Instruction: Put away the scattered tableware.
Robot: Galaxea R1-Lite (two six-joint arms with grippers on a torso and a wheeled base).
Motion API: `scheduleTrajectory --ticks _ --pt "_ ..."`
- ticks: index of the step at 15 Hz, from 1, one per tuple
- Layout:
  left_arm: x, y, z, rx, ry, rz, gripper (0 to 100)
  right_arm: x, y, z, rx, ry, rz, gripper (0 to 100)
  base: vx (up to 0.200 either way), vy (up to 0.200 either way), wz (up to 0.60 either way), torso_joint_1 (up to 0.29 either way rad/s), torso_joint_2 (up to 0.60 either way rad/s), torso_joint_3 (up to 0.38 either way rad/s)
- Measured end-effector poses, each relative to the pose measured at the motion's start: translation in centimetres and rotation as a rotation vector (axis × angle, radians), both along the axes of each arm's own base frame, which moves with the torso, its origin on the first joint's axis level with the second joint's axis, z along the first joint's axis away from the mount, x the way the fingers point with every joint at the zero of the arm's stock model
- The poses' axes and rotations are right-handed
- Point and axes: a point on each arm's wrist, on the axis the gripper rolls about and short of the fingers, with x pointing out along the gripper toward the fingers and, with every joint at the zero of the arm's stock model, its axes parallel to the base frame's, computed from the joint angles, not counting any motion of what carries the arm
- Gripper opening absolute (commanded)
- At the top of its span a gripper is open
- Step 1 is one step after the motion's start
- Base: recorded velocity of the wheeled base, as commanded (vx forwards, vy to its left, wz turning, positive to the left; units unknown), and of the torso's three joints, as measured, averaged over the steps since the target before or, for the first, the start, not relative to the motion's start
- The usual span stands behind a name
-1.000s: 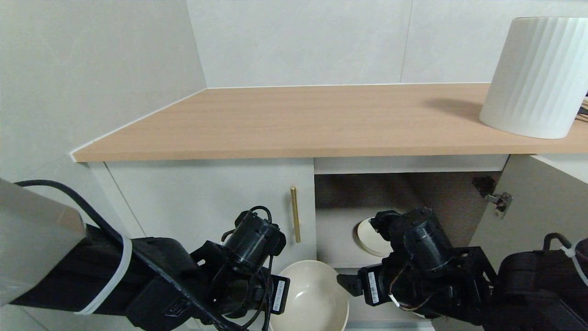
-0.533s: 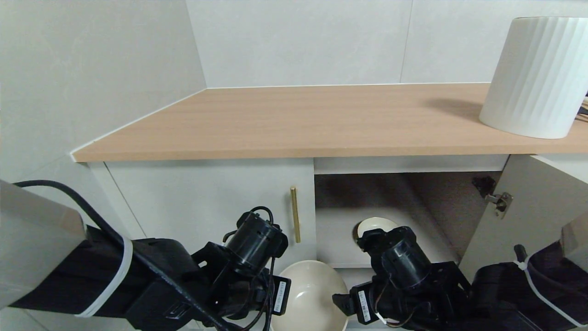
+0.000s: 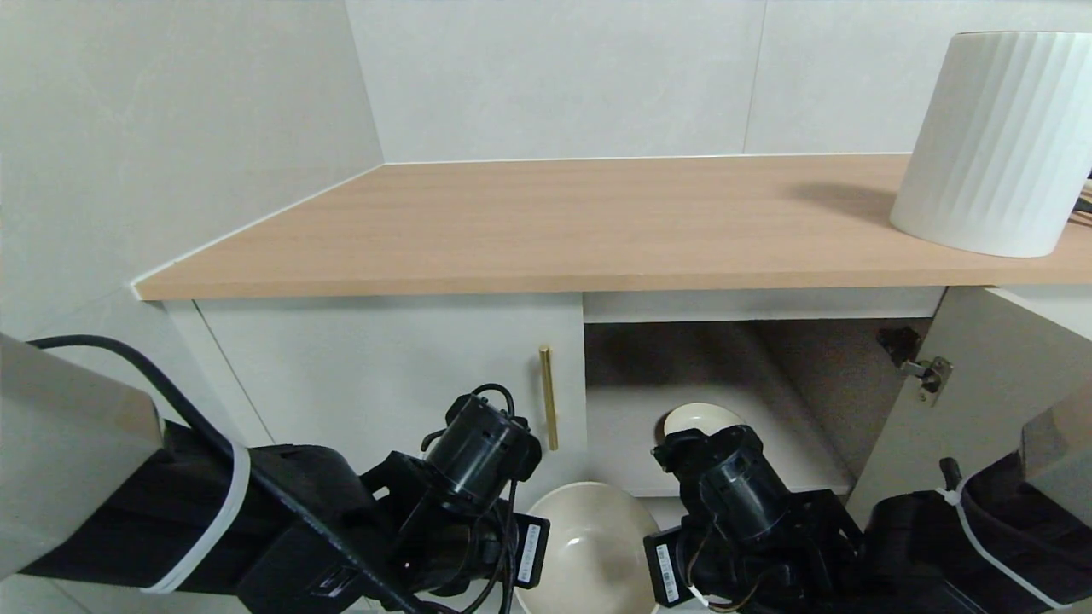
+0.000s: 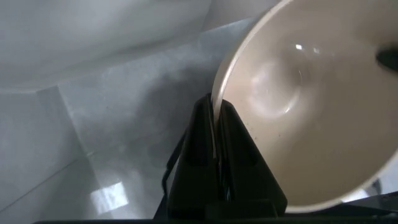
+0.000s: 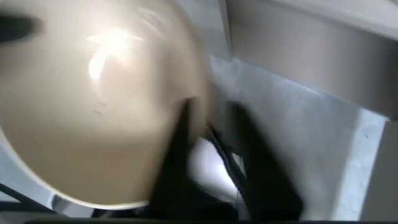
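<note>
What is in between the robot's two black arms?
A cream bowl, in the head view. The left end effector pinches its rim, as the left wrist view shows.

Left arm [image 3: 290, 520] and right arm [image 3: 938, 546] are black, with cylindrical wrists, looped cables, white ties and labels.

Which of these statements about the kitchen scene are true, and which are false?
1. The left gripper clamps the rim of the cream bowl. True.
2. Both cabinet doors are shut. False: the right door stands open, while the left door is shut.
3. A white ribbed container stands on the wooden countertop. True.
4. The open cabinet holds nothing. False: a small pale dish sits inside it.
</note>
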Motion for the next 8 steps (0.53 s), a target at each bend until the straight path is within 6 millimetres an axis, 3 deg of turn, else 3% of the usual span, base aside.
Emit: scheduleTrajectory --ticks 8 --pt "-0.04 0.12 -0.08 0.014 -0.001 0.005 0 0.10 -0.09 -0.31 -0.014 0.007 -0.008 0 0.000 0.000 0.00 0.000 0.00 0.000"
